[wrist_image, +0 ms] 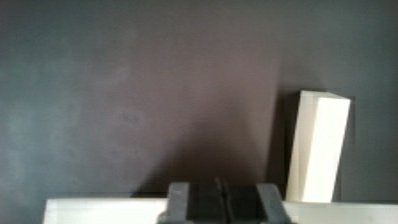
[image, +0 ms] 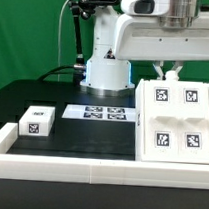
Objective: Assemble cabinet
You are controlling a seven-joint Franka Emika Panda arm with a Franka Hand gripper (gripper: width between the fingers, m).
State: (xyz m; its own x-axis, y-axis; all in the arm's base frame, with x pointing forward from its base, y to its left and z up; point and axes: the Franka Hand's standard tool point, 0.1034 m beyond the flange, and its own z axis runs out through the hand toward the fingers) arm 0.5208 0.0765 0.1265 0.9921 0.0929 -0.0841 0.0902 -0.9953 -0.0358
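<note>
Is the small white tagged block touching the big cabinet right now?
Apart. The exterior view shows the small block and the cabinet well separated, with the marker board lying between them.

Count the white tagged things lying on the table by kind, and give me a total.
cabinet: 1
small tagged block: 1
marker board: 1
Total: 3
</note>
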